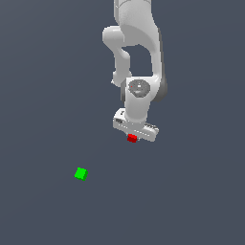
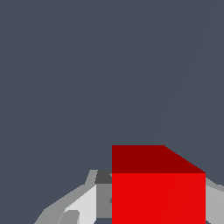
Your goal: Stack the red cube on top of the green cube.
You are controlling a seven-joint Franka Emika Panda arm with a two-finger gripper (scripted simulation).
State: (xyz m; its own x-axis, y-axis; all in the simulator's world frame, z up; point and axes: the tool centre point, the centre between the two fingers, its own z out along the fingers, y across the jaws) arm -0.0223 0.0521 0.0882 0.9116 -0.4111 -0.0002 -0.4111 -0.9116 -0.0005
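Observation:
The red cube [image 1: 132, 138] sits right under the white gripper [image 1: 133, 137], partly covered by the hand. In the wrist view the red cube [image 2: 158, 188] fills the space between the two grey fingers [image 2: 83, 203], which stand close on both sides of it. The jaws look closed against the cube. I cannot tell whether the cube rests on the grey floor or hangs just above it. The green cube [image 1: 81, 173] lies alone on the floor, well off toward the exterior view's left and nearer the camera than the gripper. It is out of the wrist view.
The white arm [image 1: 136, 52] rises behind the gripper to the top of the exterior view. The floor [image 1: 191, 201] is a plain dark grey surface with no other objects in view.

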